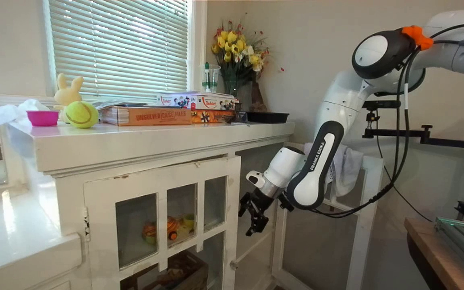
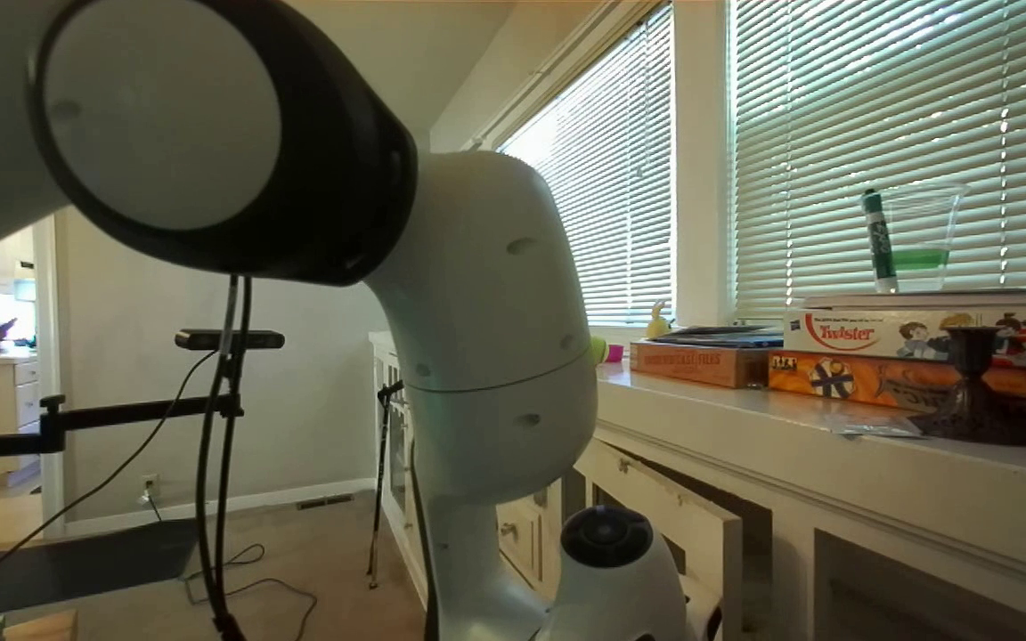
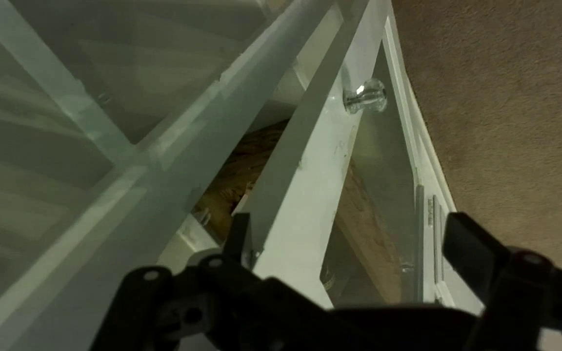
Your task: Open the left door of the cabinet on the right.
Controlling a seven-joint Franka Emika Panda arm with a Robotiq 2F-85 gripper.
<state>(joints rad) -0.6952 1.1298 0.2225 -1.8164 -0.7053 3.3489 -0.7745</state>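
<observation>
The cabinet (image 1: 155, 145) is the white sideboard; its top also shows in an exterior view (image 2: 834, 467). Its left door (image 1: 162, 225), glass-paned and hinged at the left, stands ajar, its free edge out from the front, in both exterior views (image 2: 682, 512). My gripper (image 1: 250, 218) is beside that free edge, above the knob (image 1: 234, 265). In the wrist view my gripper (image 3: 351, 243) is open, with the left door's edge (image 3: 300, 209) between the fingers, nearer the left finger. I cannot tell if that finger touches it. The clear knob (image 3: 368, 96) is further along the door.
The twin door (image 1: 371, 217) stands wide open with a towel (image 1: 344, 169) over it, behind the arm. Games (image 1: 163, 116) and a tennis ball (image 1: 81, 114) lie on the top. A wooden box (image 1: 187, 270) is inside. A workbench edge (image 1: 441, 249) is at the right.
</observation>
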